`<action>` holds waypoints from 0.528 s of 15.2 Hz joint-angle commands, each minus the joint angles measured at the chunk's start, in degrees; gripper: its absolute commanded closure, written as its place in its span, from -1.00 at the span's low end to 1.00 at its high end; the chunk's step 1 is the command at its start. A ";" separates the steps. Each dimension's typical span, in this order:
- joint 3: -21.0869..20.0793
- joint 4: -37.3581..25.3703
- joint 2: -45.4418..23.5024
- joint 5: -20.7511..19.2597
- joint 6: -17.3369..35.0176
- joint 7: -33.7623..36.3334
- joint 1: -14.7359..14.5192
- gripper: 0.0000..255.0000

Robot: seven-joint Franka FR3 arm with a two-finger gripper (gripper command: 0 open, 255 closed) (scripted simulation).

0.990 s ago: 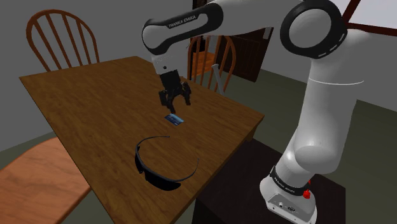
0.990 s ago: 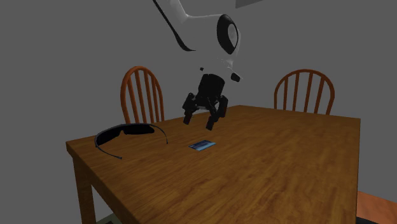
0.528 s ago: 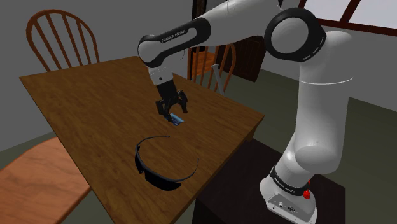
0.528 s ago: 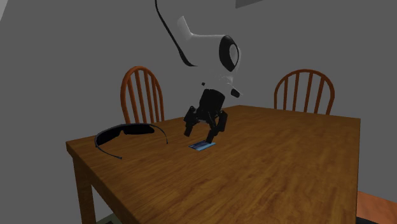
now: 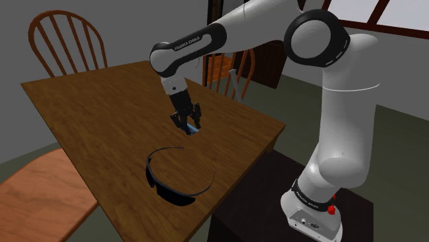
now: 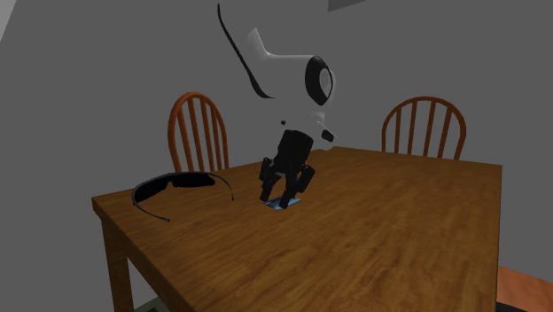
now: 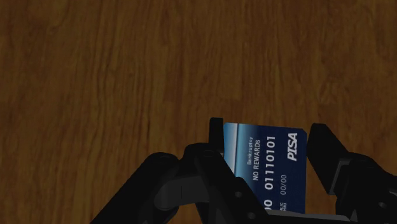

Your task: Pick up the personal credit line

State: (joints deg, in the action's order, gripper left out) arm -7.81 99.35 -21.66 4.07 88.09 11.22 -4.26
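A blue credit card (image 7: 270, 167) with white print lies on the brown wooden table (image 5: 89, 110), between my black fingers. My gripper (image 7: 266, 145) is down at the tabletop and shut on the card, one finger against each long edge. In the shoulder view the gripper (image 5: 187, 122) covers most of the card (image 5: 195, 129), leaving a blue sliver visible. The second exterior view has the gripper (image 6: 282, 193) standing on the card (image 6: 282, 206) near the middle of the table (image 6: 381, 230).
Dark sunglasses (image 5: 175, 182) lie near the table's front edge, close to the card (image 6: 173, 184). Wooden chairs stand around the table (image 5: 65, 41) (image 5: 223, 65) (image 6: 424, 124). My dark stand (image 5: 275, 185) sits beside the table's corner.
The gripper came down from above the card onto the tabletop, and its wide-spread fingers closed in on the card's edges.
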 commanded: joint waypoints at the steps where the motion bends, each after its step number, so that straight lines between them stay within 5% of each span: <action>1: 0.00 0.00 0.00 0.00 0.01 0.00 0.00 1.00; 8: -0.08 -1.08 0.86 0.15 -1.92 0.21 -0.01 1.00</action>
State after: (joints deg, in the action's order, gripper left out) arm -7.90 98.93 -20.98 4.21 87.02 11.42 -4.31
